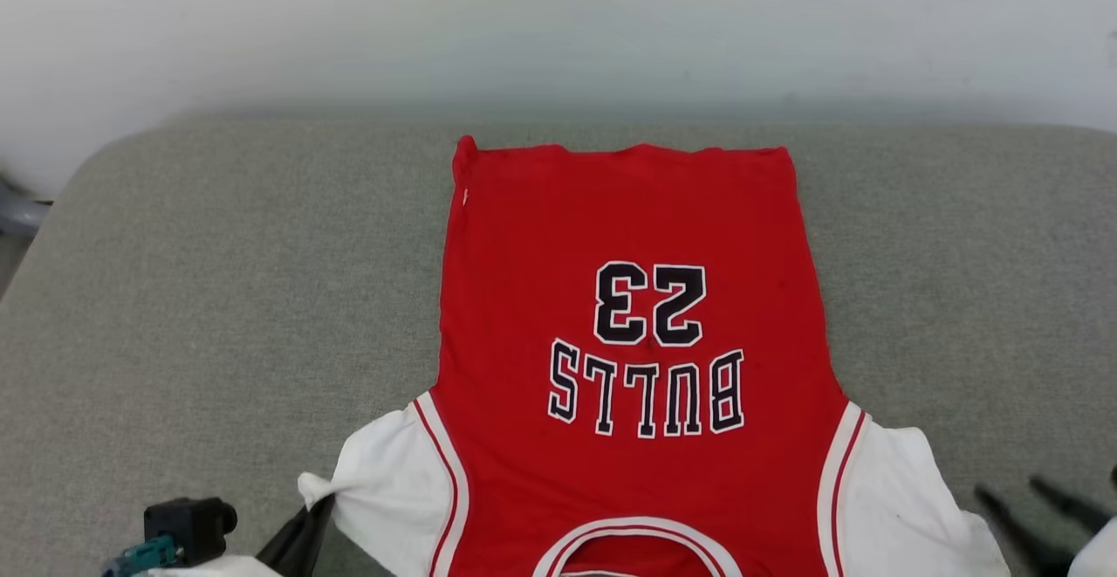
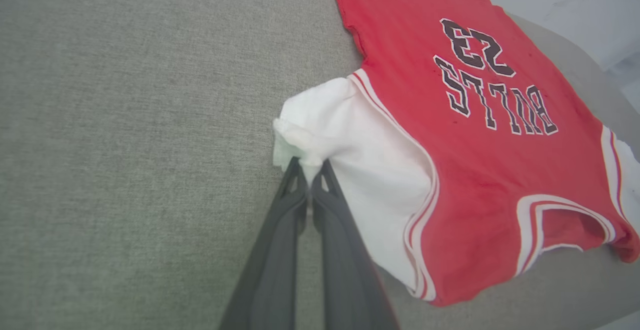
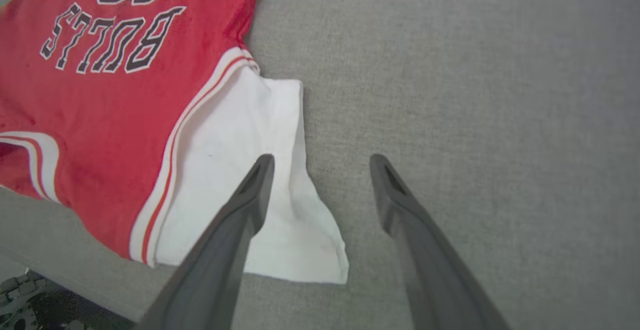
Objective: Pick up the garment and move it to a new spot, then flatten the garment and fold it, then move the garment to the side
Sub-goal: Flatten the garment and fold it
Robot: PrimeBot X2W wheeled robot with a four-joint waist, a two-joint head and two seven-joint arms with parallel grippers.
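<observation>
place: plain indoor work spot, lab-like rather than homely, exact kind unclear | surface: wide flat grey-green cloth pad with rounded corners | backdrop: bare white wall, faint scuffs | light: even, soft

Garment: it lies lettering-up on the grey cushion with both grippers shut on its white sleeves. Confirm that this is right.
One part is wrong: the right gripper is open and holds nothing, as the right wrist view shows. The left gripper is shut on a white sleeve, and the garment lies lettering-up on the grey cushion.
</observation>
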